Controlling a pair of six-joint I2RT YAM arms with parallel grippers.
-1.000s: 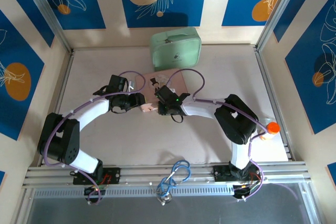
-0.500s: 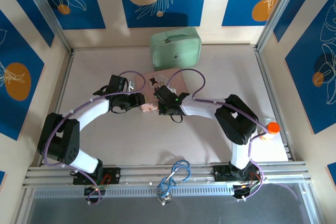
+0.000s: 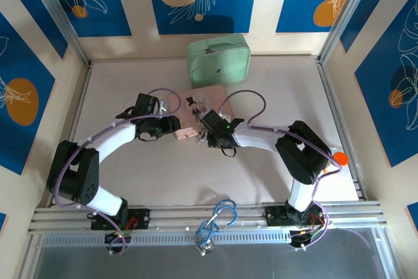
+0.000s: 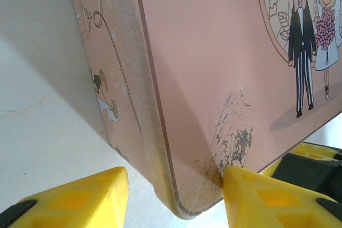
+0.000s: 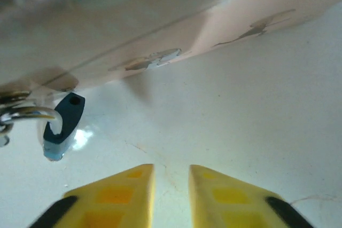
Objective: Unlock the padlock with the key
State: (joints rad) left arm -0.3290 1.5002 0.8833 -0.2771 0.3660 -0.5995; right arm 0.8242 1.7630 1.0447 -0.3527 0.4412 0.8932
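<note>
Scuffed pink rectangular case with cartoon bride-and-groom print, corner sitting between the left gripper's yellow fingers, right finger touching; white tabletop beneath.

Flat case lies on the worktop mid-field, between the two pincers. Left pincer sits at the case's near-left corner; in the left wrist view that corner drops between its fingers. Right pincer is just off the case's near edge, to the right of the left pincer. Ahead and left of the right pincer, the padlock hangs below the case edge, seemingly from a ring. Zipped pouch lies beyond the case, against the back wall. Cable loop rests on the near rail behind both pincers.
</note>
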